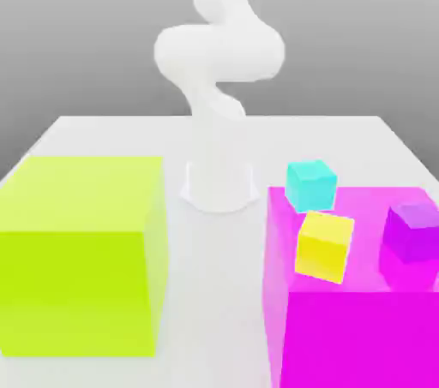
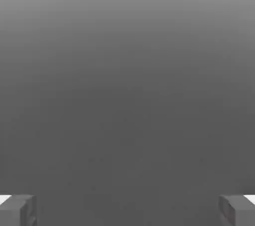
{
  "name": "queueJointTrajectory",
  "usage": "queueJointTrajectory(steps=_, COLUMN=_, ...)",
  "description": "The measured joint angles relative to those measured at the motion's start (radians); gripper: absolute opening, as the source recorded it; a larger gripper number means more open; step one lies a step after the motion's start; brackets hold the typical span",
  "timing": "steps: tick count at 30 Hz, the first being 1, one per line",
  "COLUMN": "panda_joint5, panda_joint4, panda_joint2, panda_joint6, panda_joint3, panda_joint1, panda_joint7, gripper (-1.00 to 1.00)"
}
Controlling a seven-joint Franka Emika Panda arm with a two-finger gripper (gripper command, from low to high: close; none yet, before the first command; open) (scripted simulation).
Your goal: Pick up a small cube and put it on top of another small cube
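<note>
1. The white counter [image 1: 214,309] carries everything, with a bare strip running between the two big blocks.
2. The lime block [image 1: 81,258] stands on the exterior view's left of the counter, well apart from the other big block.
3. The magenta block [image 1: 360,335] stands on the exterior view's right, about as large as the lime one.
4. The white arm [image 1: 219,52] rises from its round base at the back of the counter, between the two blocks, and bends overhead.
5. The purple cube [image 1: 411,236] shows against the magenta block's top, toward the exterior view's right edge.
6. The yellow cube [image 1: 324,247] sits tilted near the magenta block's front upper edge, near the purple one but apart from it.
7. The cyan cube [image 1: 310,185] lies at the magenta block's far edge, just beyond the yellow cube; whether it rests on the block cannot be told.
8. The tool [image 2: 127,212] is spread wide: its grey fingertips [image 2: 17,210] sit far apart, with nothing between them but plain grey background.
</note>
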Motion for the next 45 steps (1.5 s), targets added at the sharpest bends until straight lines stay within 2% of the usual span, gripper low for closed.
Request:
queueJointTrajectory(steps=8, panda_joint5=0.100, panda_joint4=0.093, panda_joint2=0.295, panda_joint6=-0.048, panda_joint3=-0.044, panda_joint1=0.155, panda_joint7=-0.235, gripper=0.00)
queueJointTrajectory(steps=15, panda_joint5=0.129, panda_joint4=0.158, panda_joint2=0.551, panda_joint6=-0.043, panda_joint3=-0.013, panda_joint1=0.249, panda_joint7=-0.444, gripper=0.00)
queueJointTrajectory(steps=21, panda_joint5=0.075, panda_joint4=0.210, panda_joint2=0.759, panda_joint6=-0.026, panda_joint3=0.034, panda_joint1=0.344, panda_joint7=-0.574, gripper=0.00)
queueJointTrajectory(steps=28, panda_joint5=-0.080, panda_joint4=0.270, panda_joint2=0.981, panda_joint6=-0.009, panda_joint3=0.079, panda_joint1=0.432, panda_joint7=-0.666, gripper=0.00)
queueJointTrajectory(steps=31, panda_joint5=-0.126, panda_joint4=0.210, panda_joint2=1.008, panda_joint6=0.052, panda_joint3=0.101, panda_joint1=0.474, panda_joint7=-0.663, gripper=0.00)
queueJointTrajectory(steps=45, panda_joint5=-0.109, panda_joint4=-0.289, panda_joint2=0.903, panda_joint6=0.405, panda_joint3=0.234, panda_joint1=0.630, panda_joint7=-0.485, gripper=0.00)
